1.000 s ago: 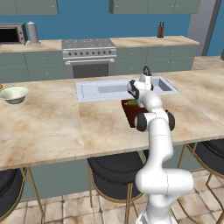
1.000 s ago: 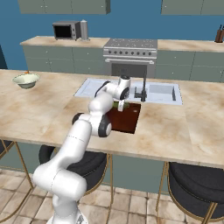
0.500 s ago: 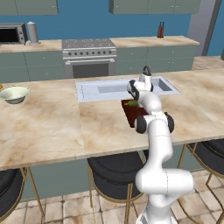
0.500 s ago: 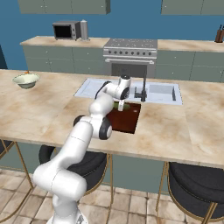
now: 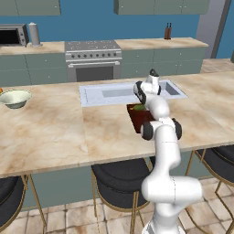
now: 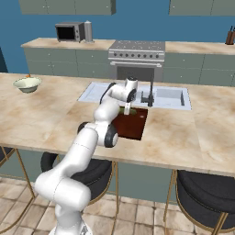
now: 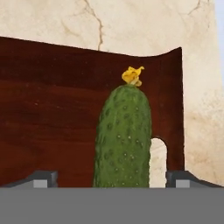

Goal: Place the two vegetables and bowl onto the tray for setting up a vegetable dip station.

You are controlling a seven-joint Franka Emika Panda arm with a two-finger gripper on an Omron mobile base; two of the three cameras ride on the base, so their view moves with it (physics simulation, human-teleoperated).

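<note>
The dark green cucumber-like vegetable lies flat on the dark reddish-brown tray, beside the tray's small slot. My gripper hovers just over it, open, with one fingertip on each side and clear of the vegetable. From the base views the gripper hangs over the tray's far end, where the cucumber rests. The pale bowl stands far left on the counter, with the orange carrot-like piece at its far side. In the right base view the bowl and tray lie far apart.
A grey sink basin with a dark faucet lies just behind the tray. A stove and a microwave stand at the back wall. Stools line the counter's near edge.
The jaws have spread wider around the cucumber, which now rests on the tray. The arm has hardly moved.
</note>
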